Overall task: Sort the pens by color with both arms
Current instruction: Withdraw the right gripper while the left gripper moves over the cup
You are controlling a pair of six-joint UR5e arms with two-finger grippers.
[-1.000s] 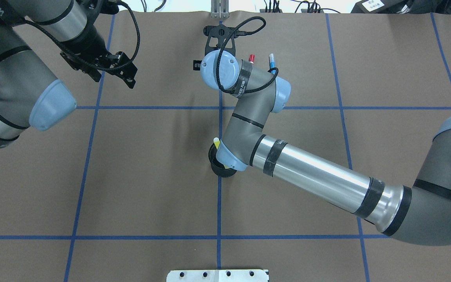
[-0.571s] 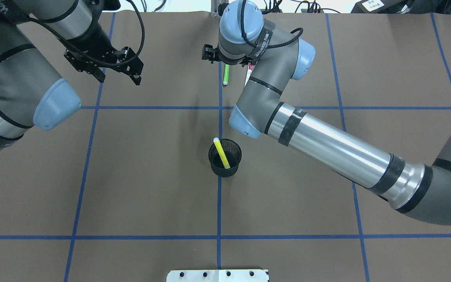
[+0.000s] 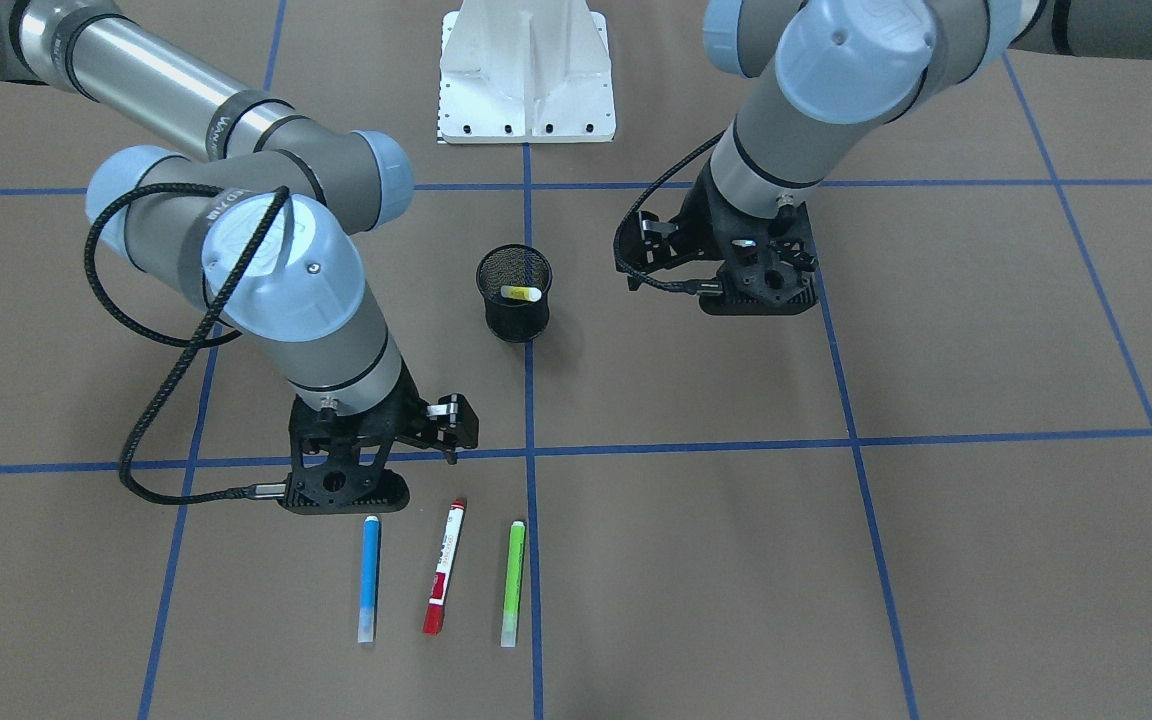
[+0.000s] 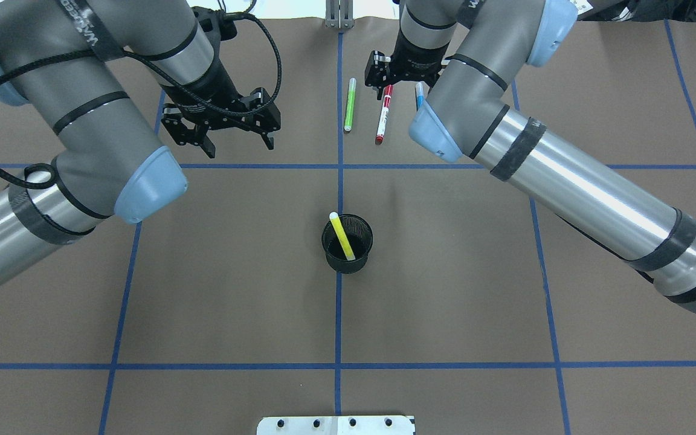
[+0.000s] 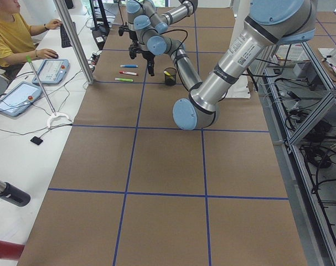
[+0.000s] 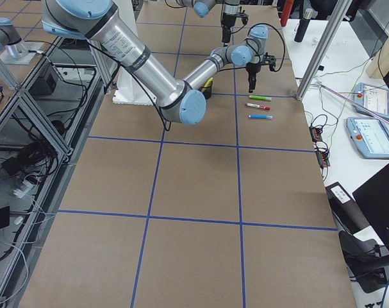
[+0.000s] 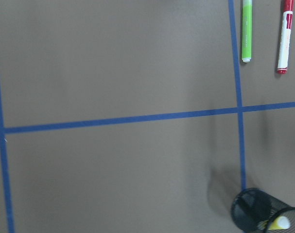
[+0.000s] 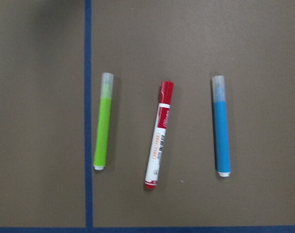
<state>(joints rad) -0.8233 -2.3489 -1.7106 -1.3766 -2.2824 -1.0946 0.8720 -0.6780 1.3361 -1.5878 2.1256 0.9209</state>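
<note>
3 slim marker pens lie side by side at the far side of the brown paper-covered table, each with its long axis running near to far. The light-green pen sits just right of the central blue tape line, the red pen with a white label comes next, slightly tilted, and the blue pen is furthest right. The 4th, the yellow pen, leans inside the black mesh cup at the table's centre.

The right gripper hangs over the row, roughly above the red and blue pens, so the right arm is clearly the nearer. Its fingers are apart, and it carries no pen. The left gripper hovers empty, fingers spread, well left of the light-green pen.

The next move probably takes the right gripper away from the pens, with the left gripper moving to the mesh cup.
</note>
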